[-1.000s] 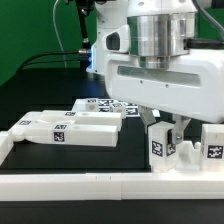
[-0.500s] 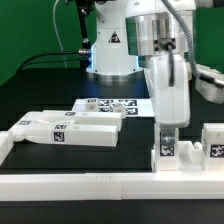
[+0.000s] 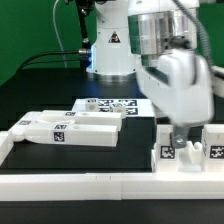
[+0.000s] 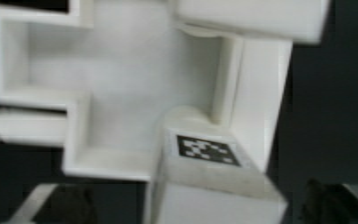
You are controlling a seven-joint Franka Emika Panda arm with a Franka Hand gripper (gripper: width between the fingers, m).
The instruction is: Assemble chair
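Wrist view is filled by a white chair part (image 4: 140, 100), a stepped blocky piece with one square tag (image 4: 206, 150) on its near end. It stands at the front of the black table (image 3: 30, 100), toward the exterior view's right, just behind the white rail (image 3: 90, 185). The gripper (image 3: 180, 135) hangs directly over it, blurred, jaws spread with a dark gap on either side of the piece. Another tagged block (image 3: 212, 142) stands just beside it. Two long bars (image 3: 70, 128) lie well to the exterior view's left, with the marker board (image 3: 110, 103) behind them.
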